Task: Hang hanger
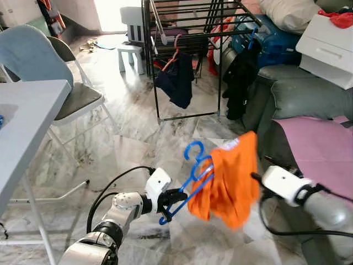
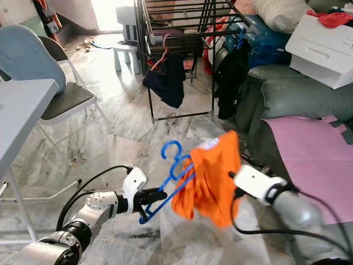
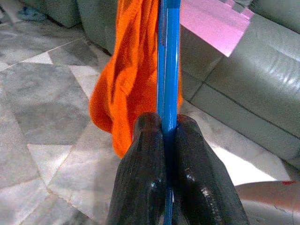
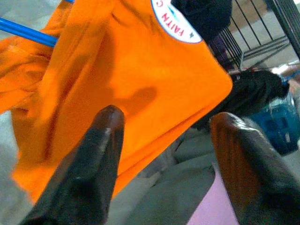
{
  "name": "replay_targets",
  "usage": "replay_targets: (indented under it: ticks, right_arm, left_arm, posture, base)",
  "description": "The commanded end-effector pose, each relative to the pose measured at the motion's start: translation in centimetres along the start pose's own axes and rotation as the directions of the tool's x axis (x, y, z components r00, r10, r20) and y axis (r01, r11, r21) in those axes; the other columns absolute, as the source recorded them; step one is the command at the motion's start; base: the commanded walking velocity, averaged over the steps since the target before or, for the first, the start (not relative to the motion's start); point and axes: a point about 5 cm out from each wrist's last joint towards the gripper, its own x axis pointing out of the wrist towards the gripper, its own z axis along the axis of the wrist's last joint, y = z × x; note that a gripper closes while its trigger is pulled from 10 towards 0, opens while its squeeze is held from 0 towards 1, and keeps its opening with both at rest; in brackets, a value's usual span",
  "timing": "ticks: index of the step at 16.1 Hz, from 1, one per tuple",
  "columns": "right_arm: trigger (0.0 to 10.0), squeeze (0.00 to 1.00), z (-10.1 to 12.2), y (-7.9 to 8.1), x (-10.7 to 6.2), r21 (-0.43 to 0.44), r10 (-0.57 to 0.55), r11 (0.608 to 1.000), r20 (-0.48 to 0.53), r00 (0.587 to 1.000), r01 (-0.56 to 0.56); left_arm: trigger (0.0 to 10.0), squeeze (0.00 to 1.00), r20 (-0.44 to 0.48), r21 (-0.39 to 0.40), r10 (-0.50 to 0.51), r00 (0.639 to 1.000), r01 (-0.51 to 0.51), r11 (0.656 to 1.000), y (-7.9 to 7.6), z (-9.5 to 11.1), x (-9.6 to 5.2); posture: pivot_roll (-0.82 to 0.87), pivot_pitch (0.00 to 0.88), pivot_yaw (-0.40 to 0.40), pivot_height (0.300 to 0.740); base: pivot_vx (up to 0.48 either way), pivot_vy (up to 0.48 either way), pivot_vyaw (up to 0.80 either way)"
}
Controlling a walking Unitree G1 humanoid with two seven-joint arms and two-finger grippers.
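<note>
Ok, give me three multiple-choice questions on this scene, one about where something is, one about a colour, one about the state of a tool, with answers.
1. Where does the drying rack stand?
A. on the grey table
B. on the marble floor ahead, beside the sofa
C. on the folding chair

2. What colour is the hanger?
A. blue
B. green
C. white

3. How is the left tool set?
A. open and apart from everything
B. shut on the shirt's collar
C. shut on the hanger

Answers: 1 B, its black legs rest on the floor next to the sofa. 2 A, the hook and bar under the orange shirt are blue. 3 C, both fingers press the blue bar, while the right tool is open at the right side of the shirt.
</note>
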Motion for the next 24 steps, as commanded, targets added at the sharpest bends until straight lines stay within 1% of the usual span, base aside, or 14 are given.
replay_targets:
  ticks: [1,4,5,6,9,11,12,13,15,17,18,19,20,24]
  right_arm:
    - [10.0,1.0,-0.3,0.2,0.4,0.029,-0.045,0.999,-0.03,0.999,0.046]
    - [10.0,1.0,-0.2,1.4,1.5,0.169,-0.131,0.976,-0.055,0.99,0.138]
    - [10.0,1.0,0.2,1.8,2.2,0.28,-0.184,0.94,-0.059,0.981,0.193]
    - [10.0,1.0,0.3,2.1,2.5,0.291,-0.185,0.937,-0.059,0.981,0.195]
    - [10.0,1.0,0.2,4.8,3.1,0.294,-0.045,0.954,-0.063,0.997,0.061]
    - [10.0,0.95,-0.1,5.6,3.0,0.292,0.007,0.956,-0.079,0.997,0.016]
    - [10.0,0.28,-0.5,6.7,3.1,0.301,0.051,0.953,-0.105,0.993,-0.017]
    - [10.0,0.0,-0.9,7.2,3.2,0.317,0.066,0.948,-0.137,0.988,-0.02]
    - [10.0,0.0,-1.3,7.5,3.3,0.339,0.06,0.941,-0.171,0.983,0.001]
    - [10.0,0.0,-2.1,7.2,3.6,0.346,0.013,0.936,-0.231,0.973,0.069]
    - [4.5,0.0,-2.2,6.9,3.8,0.318,-0.01,0.944,-0.239,0.971,0.088]
    - [0.4,0.0,-2.3,6.5,4.0,0.322,-0.036,0.939,-0.249,0.968,0.118]
    - [0.0,0.0,-2.2,6.3,4.1,0.32,-0.054,0.938,-0.243,0.969,0.132]
    - [0.0,0.0,-1.8,5.0,4.4,0.315,-0.149,0.925,-0.211,0.966,0.211]
  left_arm:
    - [0.0,0.0,0.042,-0.002,0.016,0.999,-0.015,1.0,0.6,1.2,0.1]
    - [0.0,0.0,0.077,-0.009,-0.007,0.997,0.008,1.0,0.5,2.0,0.4]
    - [0.0,0.0,0.097,0.003,-0.042,0.994,0.042,0.999,0.2,2.5,0.6]
    - [0.0,0.0,0.102,0.014,-0.065,0.993,0.064,0.998,0.1,2.7,0.7]
    - [0.0,0.0,0.122,0.075,-0.188,0.975,0.18,0.981,-0.6,3.8,1.0]
    - [0.0,0.0,0.13,0.088,-0.216,0.968,0.206,0.975,-0.7,4.3,1.1]
    - [0.0,0.0,0.138,0.114,-0.252,0.958,0.238,0.965,-0.8,4.8,1.1]
    - [0.0,0.0,0.143,0.137,-0.28,0.949,0.261,0.955,-0.9,5.2,1.1]
    - [0.0,0.0,0.158,0.15,-0.307,0.938,0.285,0.947,-1.1,5.8,1.2]
    - [0.0,0.0,0.164,0.201,-0.402,0.901,0.368,0.908,-1.9,6.7,1.2]
    - [0.0,0.0,0.155,0.221,-0.444,0.883,0.407,0.886,-2.1,7.0,0.8]
    - [0.0,0.0,0.144,0.229,-0.46,0.876,0.423,0.877,-2.1,7.0,0.6]
    - [0.0,0.0,0.138,0.232,-0.461,0.877,0.423,0.876,-2.0,7.0,0.5]
    - [0.0,0.0,0.12,0.231,-0.451,0.884,0.417,0.879,-2.0,6.6,0.1]
  posture:
    - [-0.05,0.0,0.022,0.74]
    - [-0.06,0.0,0.027,0.74]
    - [-0.06,0.0,0.028,0.74]
    - [-0.06,0.0,0.031,0.74]
    - [-0.05,0.0,0.03,0.74]
    - [-0.05,0.0,0.029,0.74]
    - [-0.04,0.0,0.027,0.74]
    - [-0.04,0.0,0.027,0.74]
    - [-0.04,0.0,0.024,0.74]
    - [-0.04,0.0,0.022,0.74]
    - [-0.03,0.0,0.023,0.74]
    - [-0.03,0.0,0.022,0.74]
    - [-0.03,0.0,0.021,0.74]
    - [-0.03,0.0,0.014,0.74]
  base:
    - [0.0,0.0,0.0]
    - [0.0,0.0,0.0]
    - [0.0,0.0,0.0]
    - [0.0,0.0,0.0]
    - [0.0,0.0,0.0]
    - [0.0,0.0,0.0]
    - [0.0,0.0,0.0]
    - [0.0,0.0,0.0]
    - [0.0,0.0,0.0]
    - [0.0,0.0,0.0]
    - [0.0,0.0,0.0]
    - [0.0,0.0,0.0]
    - [0.0,0.0,0.0]
    - [0.0,0.0,0.0]
